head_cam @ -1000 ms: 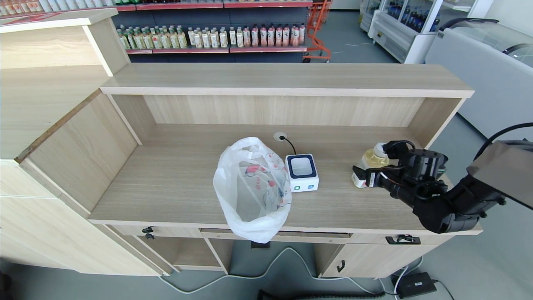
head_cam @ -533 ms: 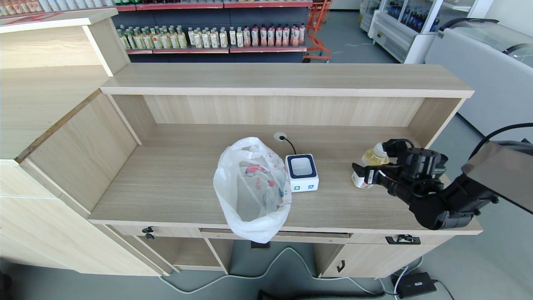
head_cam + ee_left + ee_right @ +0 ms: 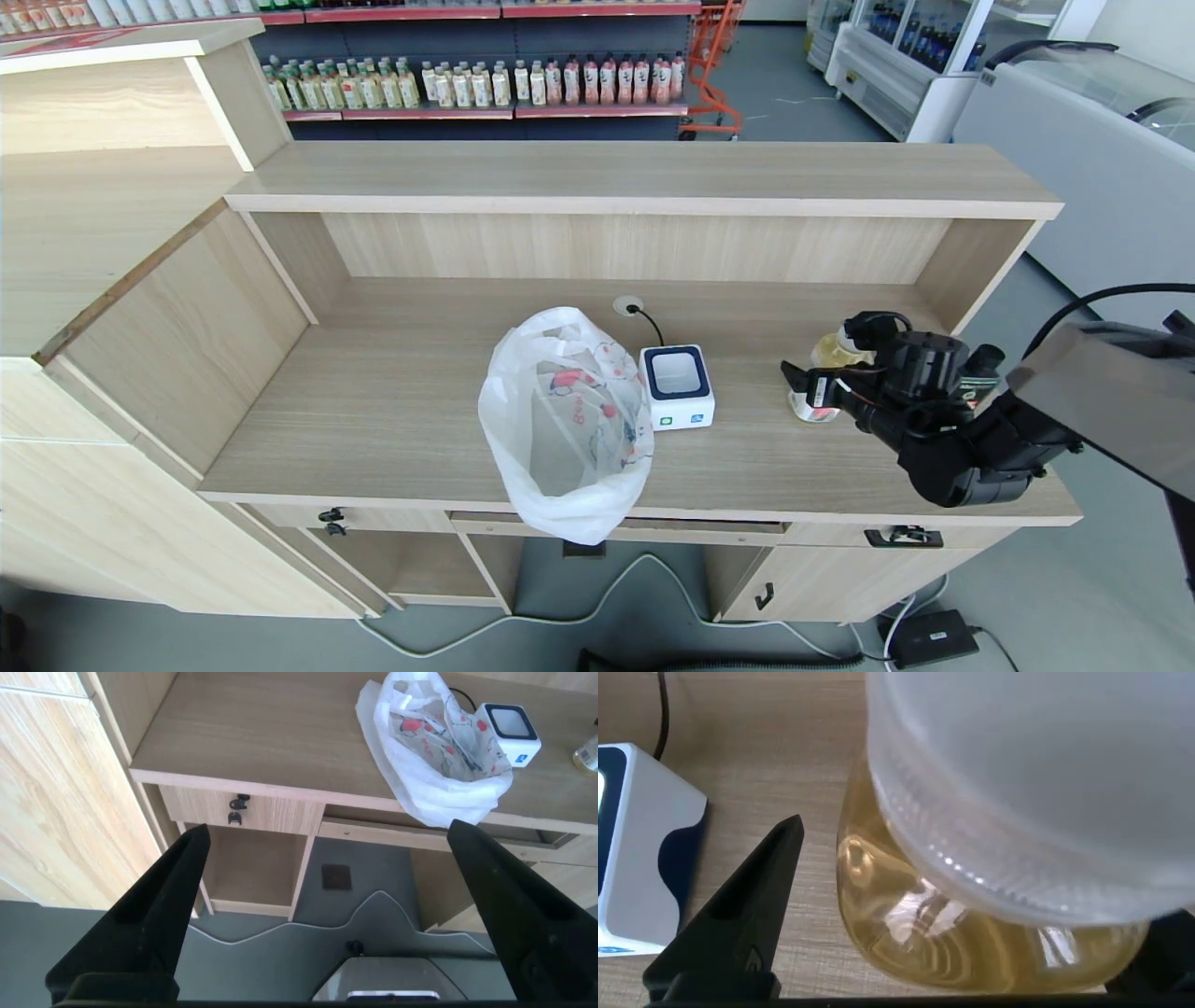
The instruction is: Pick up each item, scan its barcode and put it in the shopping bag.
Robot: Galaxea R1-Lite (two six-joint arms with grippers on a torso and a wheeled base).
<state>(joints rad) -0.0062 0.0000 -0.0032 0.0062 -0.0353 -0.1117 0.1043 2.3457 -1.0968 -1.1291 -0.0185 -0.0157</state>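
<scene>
Bottle (image 3: 829, 353) upright on the counter (image 3: 392, 411), well right of the scanner (image 3: 676, 385); right gripper (image 3: 812, 385) straddles it, jaws apart. Shopping bag (image 3: 560, 425) just left of the scanner. Left gripper (image 3: 327, 829) spread wide.

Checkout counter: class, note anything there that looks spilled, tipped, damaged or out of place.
Only a small thing: the shopping bag slumps, its bottom hanging over the front edge of the counter. The bottle stands upright with no spill around it, and the scanner sits flat beside the bag.
</scene>
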